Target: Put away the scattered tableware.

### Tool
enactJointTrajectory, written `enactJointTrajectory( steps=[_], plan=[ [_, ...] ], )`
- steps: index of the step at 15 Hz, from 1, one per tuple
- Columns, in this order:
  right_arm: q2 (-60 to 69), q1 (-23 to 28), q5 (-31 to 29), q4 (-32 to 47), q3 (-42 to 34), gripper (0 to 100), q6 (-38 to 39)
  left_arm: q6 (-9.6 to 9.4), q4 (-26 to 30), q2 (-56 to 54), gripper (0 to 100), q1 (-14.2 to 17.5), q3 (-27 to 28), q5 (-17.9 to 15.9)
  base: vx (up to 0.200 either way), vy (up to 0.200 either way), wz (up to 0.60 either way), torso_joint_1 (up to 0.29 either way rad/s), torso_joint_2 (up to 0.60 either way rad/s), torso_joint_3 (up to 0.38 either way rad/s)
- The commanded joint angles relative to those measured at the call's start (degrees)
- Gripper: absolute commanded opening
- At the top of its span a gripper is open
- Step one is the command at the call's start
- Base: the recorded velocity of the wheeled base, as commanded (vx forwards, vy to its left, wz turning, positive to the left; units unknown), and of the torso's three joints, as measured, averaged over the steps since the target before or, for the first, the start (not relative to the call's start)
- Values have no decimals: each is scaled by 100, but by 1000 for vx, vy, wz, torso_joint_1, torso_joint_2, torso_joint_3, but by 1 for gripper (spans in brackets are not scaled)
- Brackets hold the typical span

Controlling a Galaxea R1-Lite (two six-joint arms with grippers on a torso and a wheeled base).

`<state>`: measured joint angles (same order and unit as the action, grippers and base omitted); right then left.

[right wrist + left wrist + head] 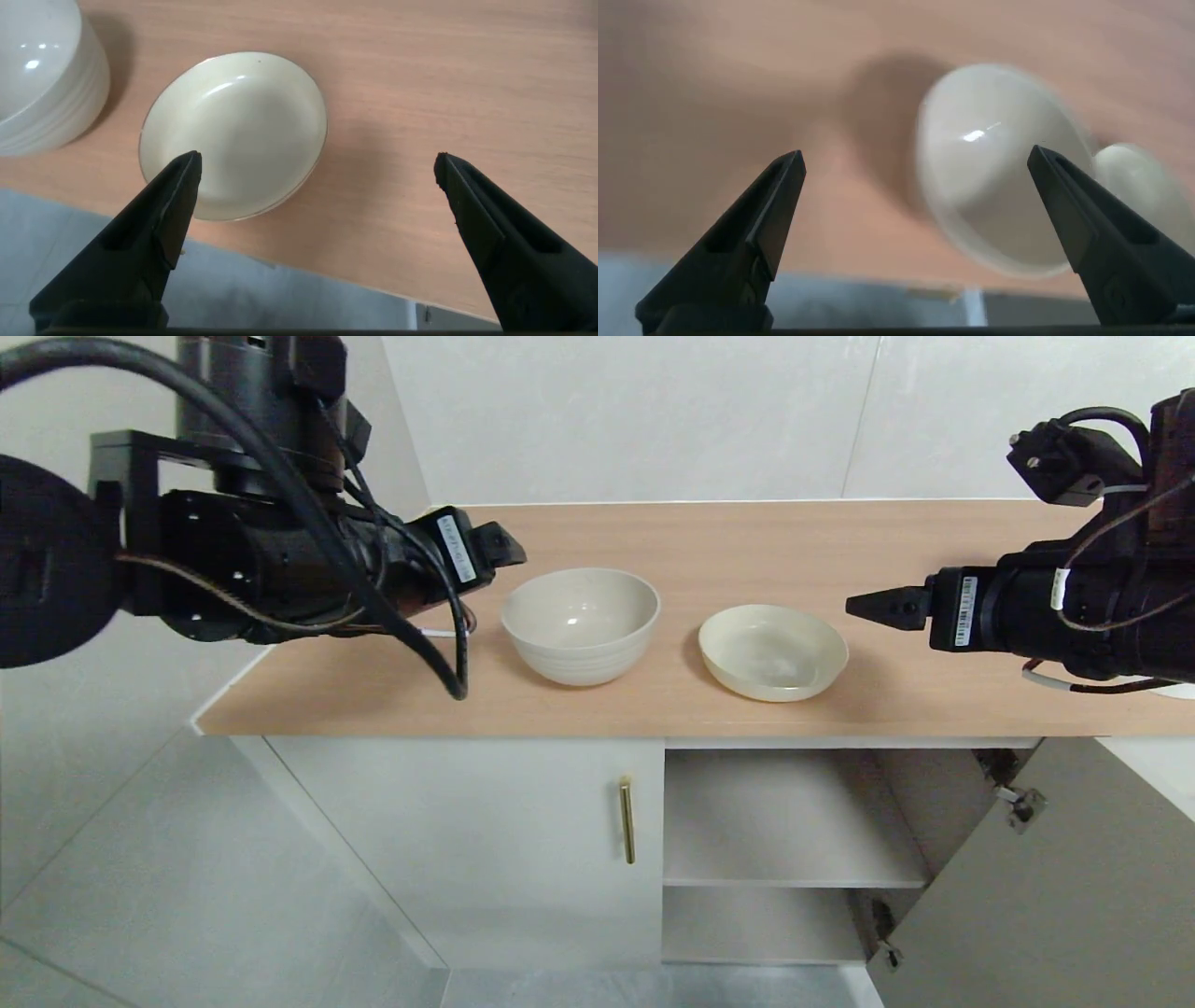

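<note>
A deep cream bowl (580,624) stands on the wooden counter (747,537), with a shallow cream dish (773,651) just to its right. My left gripper (507,550) hovers open above the counter at the deep bowl's left rim, with nothing in it. The left wrist view shows the deep bowl (999,168) ahead between the spread fingers (766,224), and the dish (1144,182) beyond it. My right gripper (861,606) floats open and unloaded just right of the dish. The right wrist view has the dish (234,135) and the deep bowl (37,75) below its wide fingers (159,224).
Below the counter, a white cabinet has its right door (1008,896) swung open, showing two bare shelves (784,821). The left door with a gold handle (627,821) is closed. The counter's back meets a white tiled wall (653,411).
</note>
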<state>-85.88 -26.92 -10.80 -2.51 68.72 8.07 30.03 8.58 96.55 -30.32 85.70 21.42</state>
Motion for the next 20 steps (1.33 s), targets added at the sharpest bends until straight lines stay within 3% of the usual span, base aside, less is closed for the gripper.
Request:
enactJointTrajectory(
  steps=[1,12,13,20],
  plan=[
    [-7,-7,-1,-39,-43,100,-7,3,-58,409,100,-80,96,3,0,0,0,0,0,0],
    [-7,-7,-10,-92,-69,100,-7,-5,-164,857,100,-88,122,11,0,0,0,0,0,0],
    [-7,-7,-10,-92,-69,100,-7,-5,-164,822,0,-88,105,11,0,0,0,0,0,0],
    [-262,178,-19,-92,1,100,-16,-32,-164,-119,0,-88,-423,11,0,0,0,0,0,0]
  ],
)
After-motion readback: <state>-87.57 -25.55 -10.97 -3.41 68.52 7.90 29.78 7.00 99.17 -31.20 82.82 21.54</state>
